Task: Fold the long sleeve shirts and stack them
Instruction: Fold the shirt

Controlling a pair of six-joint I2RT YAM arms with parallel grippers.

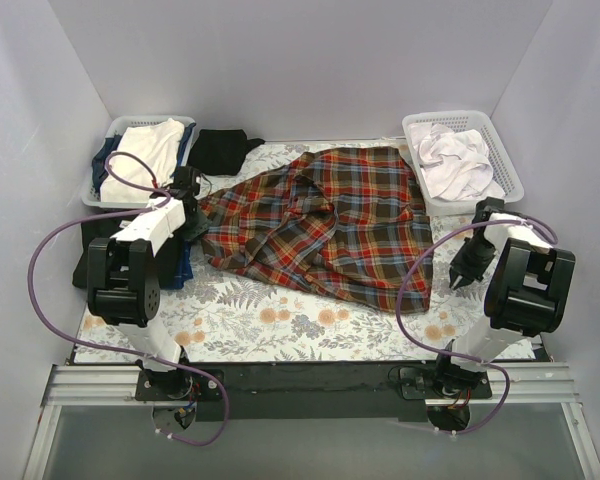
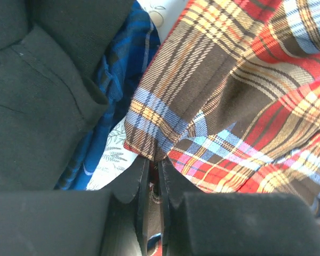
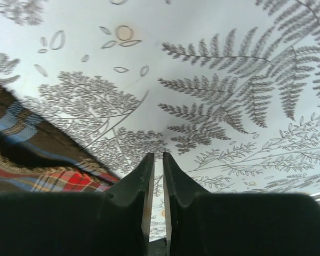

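The red-orange tartan plaid shirt [image 1: 320, 220] lies spread and wrinkled across the middle of the table. My left gripper [image 1: 197, 230] is at its left edge, shut on a fold of the plaid hem [image 2: 165, 144], with cloth pinched between the fingers. The black shirt [image 1: 223, 150] lies folded at the back, left of centre. My right gripper [image 1: 462, 276] hangs just off the plaid shirt's right edge. Its jaws stand almost together with nothing between them [image 3: 156, 157], over the fern-print tablecloth [image 3: 218, 106]. A corner of the plaid shirt [image 3: 37, 165] shows to its left.
A white basket [image 1: 108, 135] at the back left holds white and blue clothes. A white basket [image 1: 510, 175] at the back right holds white clothes. Black cloth [image 2: 37, 90] and blue plaid cloth [image 2: 117, 90] lie beside my left gripper. White walls enclose the table.
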